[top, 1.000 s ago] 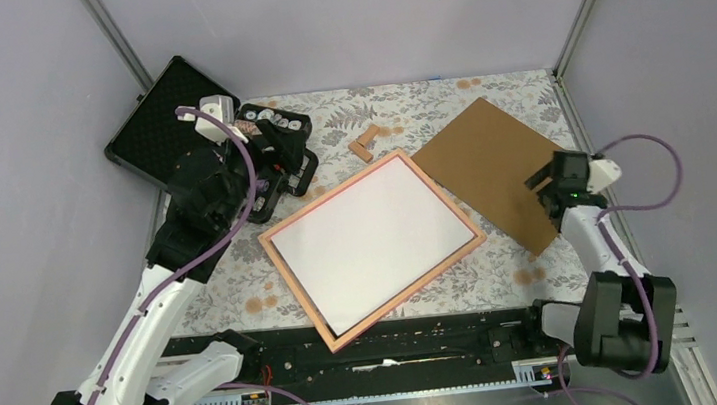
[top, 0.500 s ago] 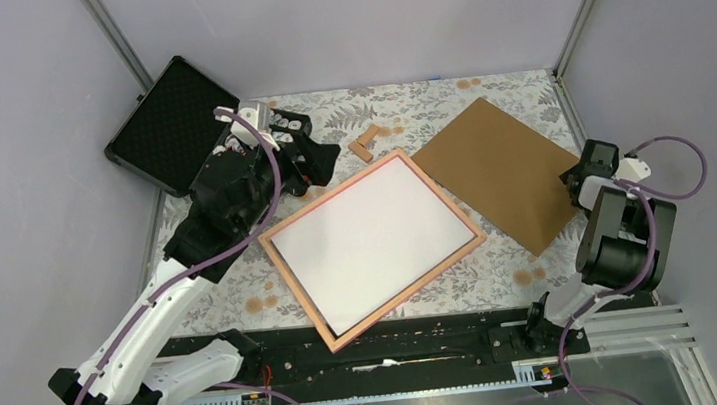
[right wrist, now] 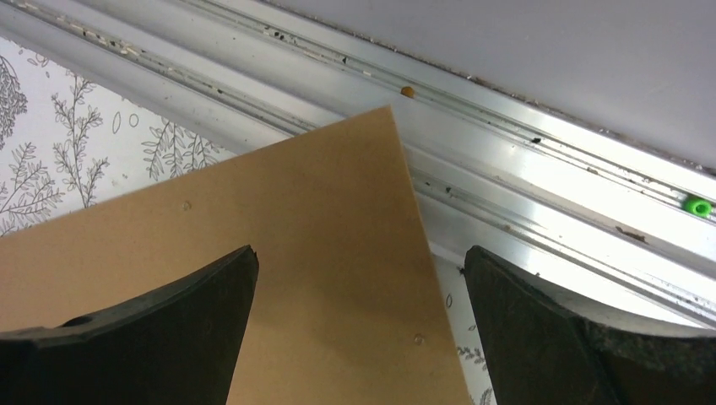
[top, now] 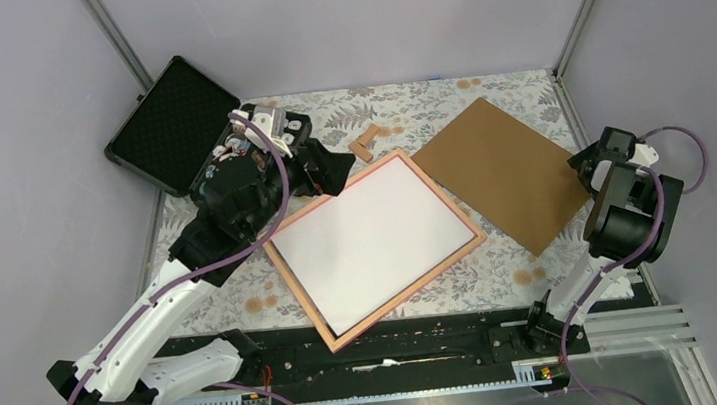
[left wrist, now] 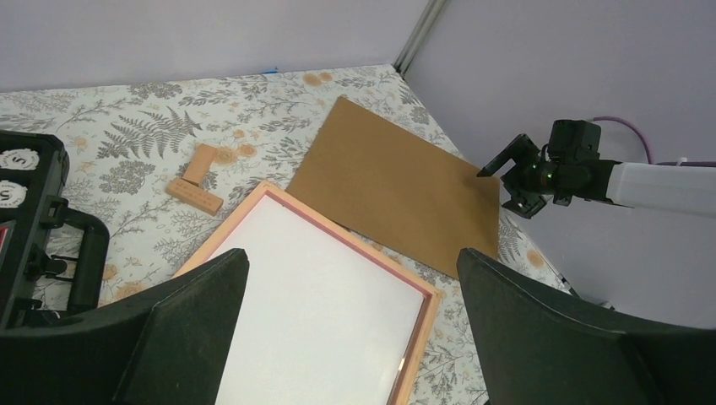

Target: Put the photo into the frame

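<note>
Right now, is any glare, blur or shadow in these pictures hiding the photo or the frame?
Top external: even light, sharp, the photo reads flat bright white inside the frame. Left wrist: clear, one small glint on the frame's inner edge. Right wrist: the brown board is sharp, the metal rail glares.

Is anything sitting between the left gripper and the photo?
Nothing visible. The open left gripper hovers at the far left corner of the frame, where the photo lies white side up, uncovered; the brown board and wooden blocks lie outside it.
</note>
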